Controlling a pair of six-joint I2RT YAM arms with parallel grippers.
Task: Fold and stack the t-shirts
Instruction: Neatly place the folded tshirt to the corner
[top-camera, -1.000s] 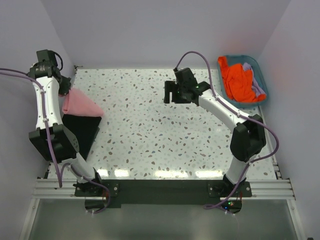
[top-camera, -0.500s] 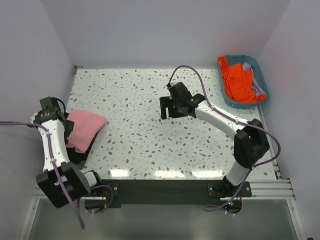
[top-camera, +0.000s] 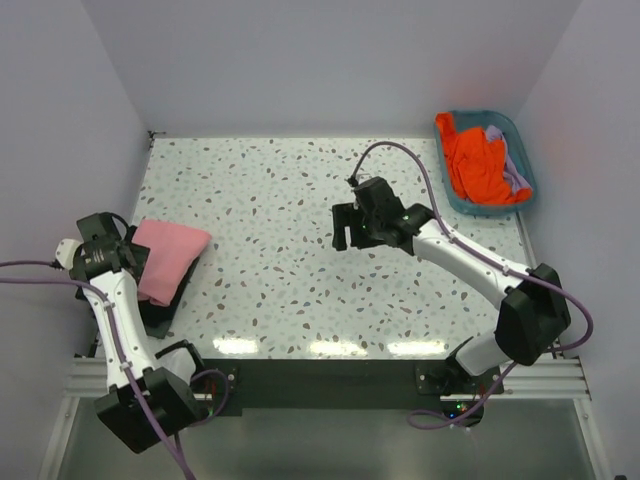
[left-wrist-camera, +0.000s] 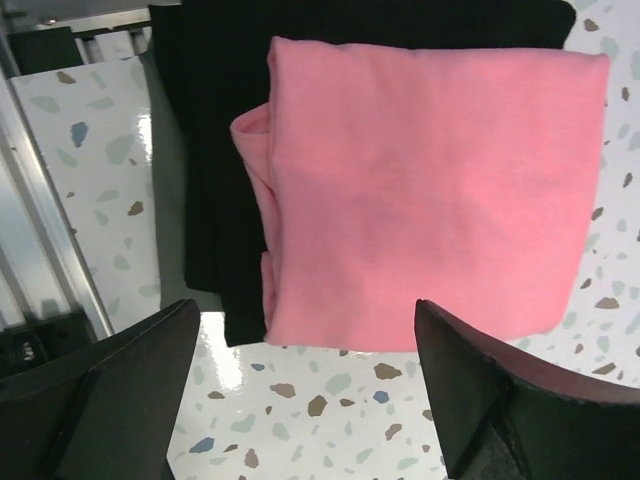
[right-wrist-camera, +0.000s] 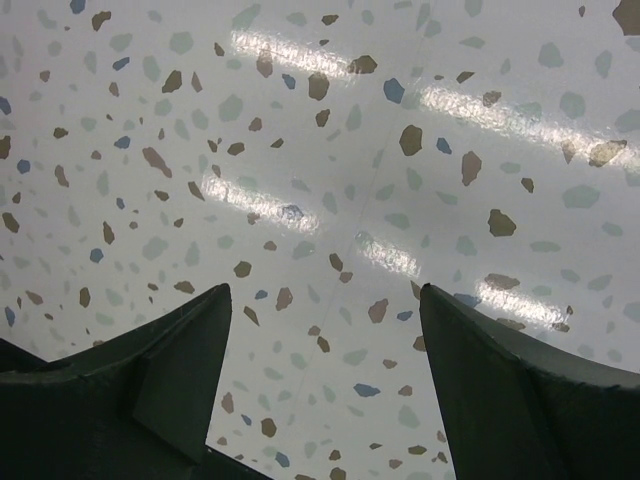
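Note:
A folded salmon-pink t-shirt lies on top of a folded black t-shirt at the table's left edge. My left gripper hovers just off the pink shirt's near-left edge, open, with nothing between its fingers. My right gripper hangs open over bare speckled tabletop near the middle. A bright orange t-shirt and a pale lavender t-shirt lie crumpled in the basket.
The teal plastic basket sits in the back right corner. White walls close in the left, back and right sides. A metal rail runs along the table edge beside the black shirt.
My left arm came down from the back left with the pink shirt, laid it on the black one and opened its gripper. My right arm drifted slightly nearer.

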